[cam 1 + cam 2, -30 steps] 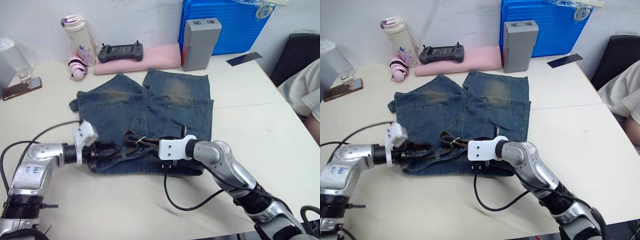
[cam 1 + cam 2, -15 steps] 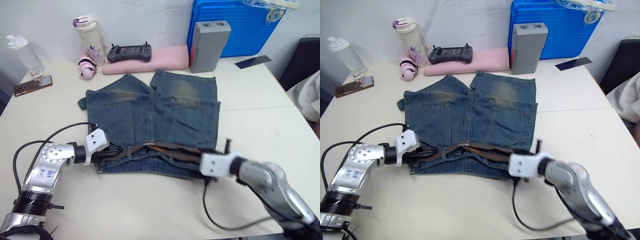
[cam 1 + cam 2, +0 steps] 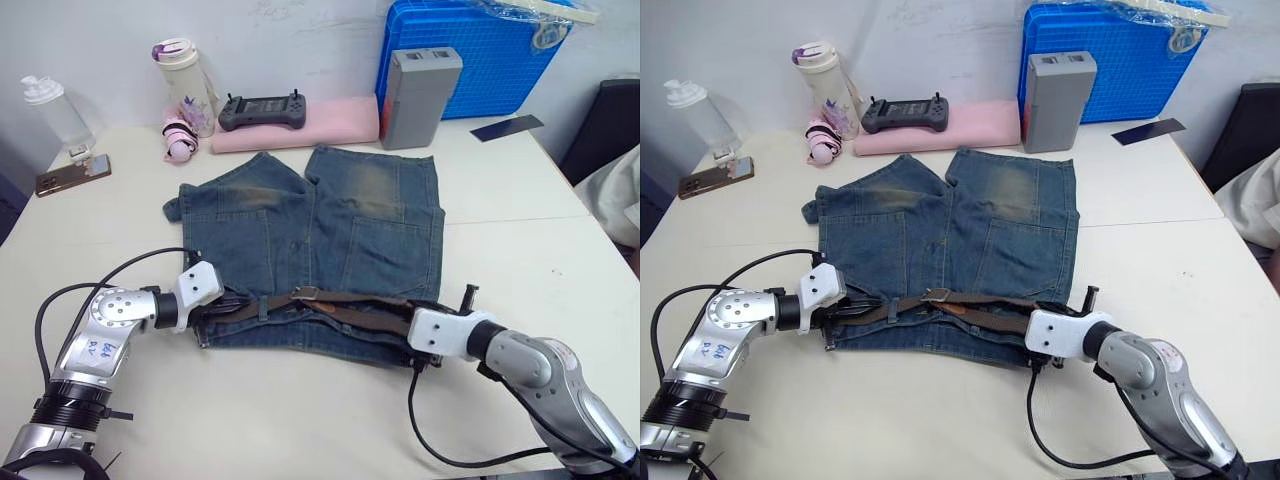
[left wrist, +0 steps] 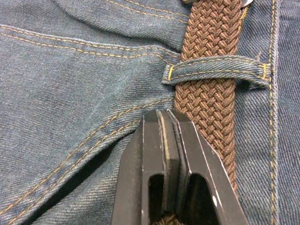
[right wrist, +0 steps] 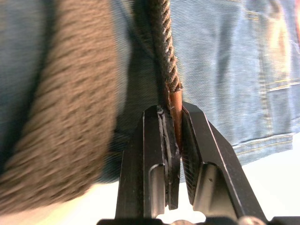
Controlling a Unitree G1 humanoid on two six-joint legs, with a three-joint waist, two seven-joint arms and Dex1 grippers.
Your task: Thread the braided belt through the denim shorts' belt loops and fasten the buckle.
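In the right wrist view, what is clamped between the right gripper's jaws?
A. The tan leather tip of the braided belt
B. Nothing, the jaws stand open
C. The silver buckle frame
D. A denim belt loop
A. In the right wrist view the right gripper has its jaws pressed on the tan leather tip, where the braided belt ends, over the denim shorts.

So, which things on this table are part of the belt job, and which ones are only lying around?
Part of the job:
- braided belt
- denim shorts
- belt loop with the belt through it
- buckle

Only lying around:
- game controller on the pink pad
- grey box
- blue crate
- two bottles
- phone
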